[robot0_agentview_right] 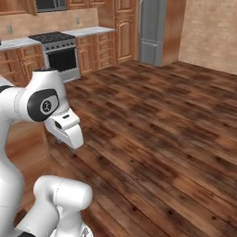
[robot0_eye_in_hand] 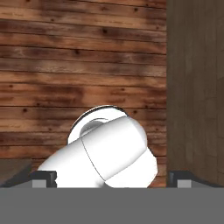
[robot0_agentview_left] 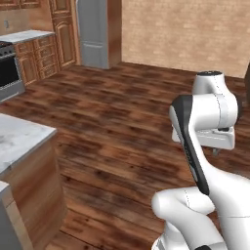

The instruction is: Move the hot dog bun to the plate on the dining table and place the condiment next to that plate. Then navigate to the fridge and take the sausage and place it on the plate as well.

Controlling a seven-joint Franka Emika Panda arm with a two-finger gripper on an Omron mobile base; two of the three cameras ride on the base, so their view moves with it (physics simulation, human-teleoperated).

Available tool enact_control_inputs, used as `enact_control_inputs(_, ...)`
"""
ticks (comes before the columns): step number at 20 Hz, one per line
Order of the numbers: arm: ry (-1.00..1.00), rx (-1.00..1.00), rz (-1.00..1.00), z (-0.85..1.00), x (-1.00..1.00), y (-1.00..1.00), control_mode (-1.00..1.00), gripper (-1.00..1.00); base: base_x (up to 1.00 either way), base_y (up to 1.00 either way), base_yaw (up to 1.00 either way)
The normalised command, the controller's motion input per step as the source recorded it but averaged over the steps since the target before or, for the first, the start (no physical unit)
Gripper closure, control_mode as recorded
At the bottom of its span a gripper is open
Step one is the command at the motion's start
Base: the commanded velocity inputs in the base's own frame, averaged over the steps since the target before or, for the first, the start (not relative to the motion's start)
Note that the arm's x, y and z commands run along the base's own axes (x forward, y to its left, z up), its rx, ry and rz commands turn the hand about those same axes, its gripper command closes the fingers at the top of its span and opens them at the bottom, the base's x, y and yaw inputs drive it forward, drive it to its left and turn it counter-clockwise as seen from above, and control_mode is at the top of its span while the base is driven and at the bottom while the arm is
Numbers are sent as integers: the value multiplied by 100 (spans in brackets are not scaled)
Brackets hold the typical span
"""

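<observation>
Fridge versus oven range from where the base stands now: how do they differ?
The fridge is tall, plain grey, standing on the floor between wood panels; the oven range is low, set among wooden drawers, with a dark door and black cooktop. The fridge stands farther off than the range. Both are metallic grey.

The tall grey metal fridge [robot0_agentview_left: 93, 33] stands upright at the far end of the dark plank floor, its doors closed, set between wooden cabinets and a brown side panel; in the right base view it [robot0_agentview_right: 152, 31] rises beside the brick wall
</observation>
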Motion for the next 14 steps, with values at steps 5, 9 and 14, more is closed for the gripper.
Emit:
enact_control_inputs(5,0,0,0,0,0,0,100,-100,100,-73,38)
enact_control_inputs(9,0,0,0,0,0,0,100,-100,100,-68,39)
enact_control_inputs(14,0,0,0,0,0,0,100,-100,100,-60,42)
